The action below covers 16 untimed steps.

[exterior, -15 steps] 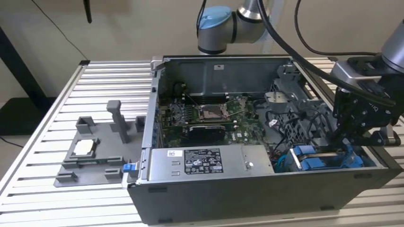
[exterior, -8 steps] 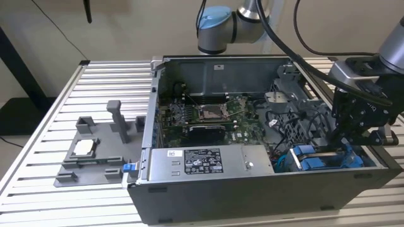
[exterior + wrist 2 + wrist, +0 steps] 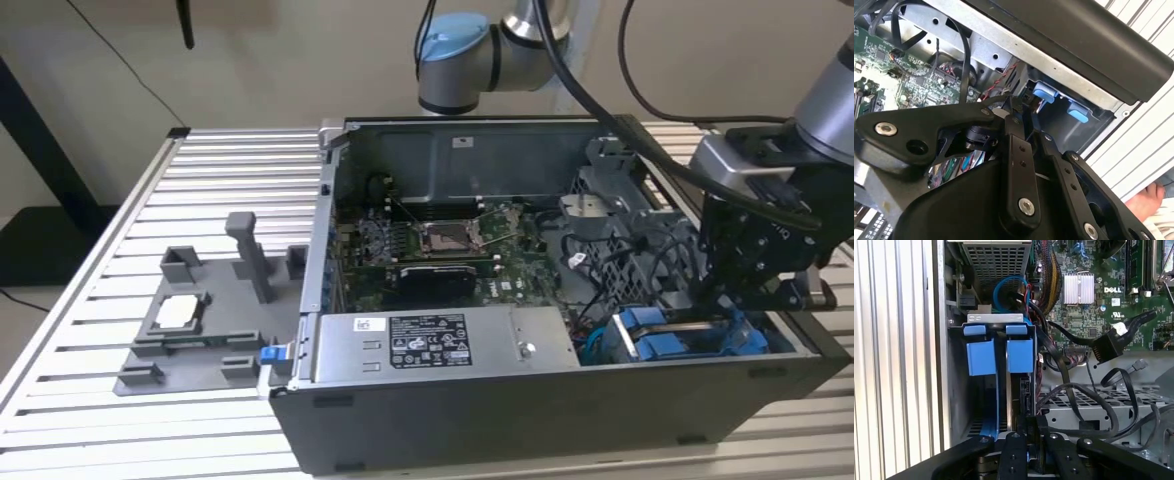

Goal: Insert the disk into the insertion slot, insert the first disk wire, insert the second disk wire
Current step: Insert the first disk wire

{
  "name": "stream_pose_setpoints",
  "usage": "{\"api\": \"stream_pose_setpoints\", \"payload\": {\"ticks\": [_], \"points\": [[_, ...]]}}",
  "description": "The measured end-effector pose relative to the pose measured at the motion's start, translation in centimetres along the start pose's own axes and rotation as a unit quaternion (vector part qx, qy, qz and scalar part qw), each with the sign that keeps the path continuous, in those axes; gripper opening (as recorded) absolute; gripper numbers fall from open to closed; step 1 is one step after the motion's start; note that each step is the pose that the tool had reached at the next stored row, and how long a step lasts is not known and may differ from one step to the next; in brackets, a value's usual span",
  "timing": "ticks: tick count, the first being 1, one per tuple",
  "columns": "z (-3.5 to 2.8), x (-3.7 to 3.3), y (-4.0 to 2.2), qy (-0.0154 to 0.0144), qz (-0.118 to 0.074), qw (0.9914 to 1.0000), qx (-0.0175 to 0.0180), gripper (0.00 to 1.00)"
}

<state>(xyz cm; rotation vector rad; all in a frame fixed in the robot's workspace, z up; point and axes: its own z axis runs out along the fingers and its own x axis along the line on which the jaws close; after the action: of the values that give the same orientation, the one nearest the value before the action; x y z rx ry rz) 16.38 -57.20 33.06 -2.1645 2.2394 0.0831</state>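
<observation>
The disk [image 3: 1023, 392] sits edge-on, partway down the insertion slot [image 3: 985, 347], just beside the blue tabs [image 3: 1019, 354]. The slot is in the near corner of the case [image 3: 534, 420], on the exterior view's right. Step in hand, I judge: seating the disk. To do it well I'd keep it square to the bay walls and push straight along the rails, no tilt. I'd also stay clear of the loose black cables [image 3: 1069, 390] crowding its side. End effector [image 3: 1031, 440] is narrowed to a small gap, pinching the disk's outer edge as far as I can tell. A black wire plug [image 3: 1106, 346] lies loose over the motherboard [image 3: 1079, 315], not connected.
</observation>
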Motion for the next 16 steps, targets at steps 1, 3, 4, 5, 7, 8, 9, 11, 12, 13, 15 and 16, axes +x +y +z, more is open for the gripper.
{"api": "stream_pose_setpoints", "payload": {"ticks": [1, 3, 4, 5, 7, 8, 9, 11, 12, 13, 15, 16], "points": [[0.02, 0.00, 0.00, -0.0003, 0.000, 1.00000, -0.0001, 0.19], [0.07, 0.00, 0.00, -0.0005, 0.000, 1.00000, 0.0000, 0.27], [0.05, 0.00, 0.00, -0.0002, 0.000, 1.00000, 0.0000, 0.27], [0.00, 0.00, 0.00, 0.0001, 0.000, 1.00000, 0.0000, 0.27], [-0.48, -0.03, 0.01, 0.0000, 0.000, 1.00000, 0.0001, 0.34], [-0.88, -0.05, 0.02, 0.0001, 0.000, 1.00000, 0.0001, 0.34], [-1.24, -0.07, 0.02, 0.0002, 0.000, 1.00000, 0.0003, 0.34], [-1.89, -0.11, 0.04, 0.0001, 0.000, 1.00000, 0.0009, 0.34], [-2.18, -0.12, 0.05, 0.0002, 0.000, 1.00000, 0.0014, 0.34], [-2.43, -0.14, 0.07, 0.0002, 0.000, 1.00000, 0.0021, 0.34], [-2.91, -0.17, 0.10, 0.0001, 0.000, 0.99999, 0.0037, 0.34], [-3.16, -0.18, 0.12, 0.0001, 0.000, 0.99999, 0.0047, 0.34]]}}
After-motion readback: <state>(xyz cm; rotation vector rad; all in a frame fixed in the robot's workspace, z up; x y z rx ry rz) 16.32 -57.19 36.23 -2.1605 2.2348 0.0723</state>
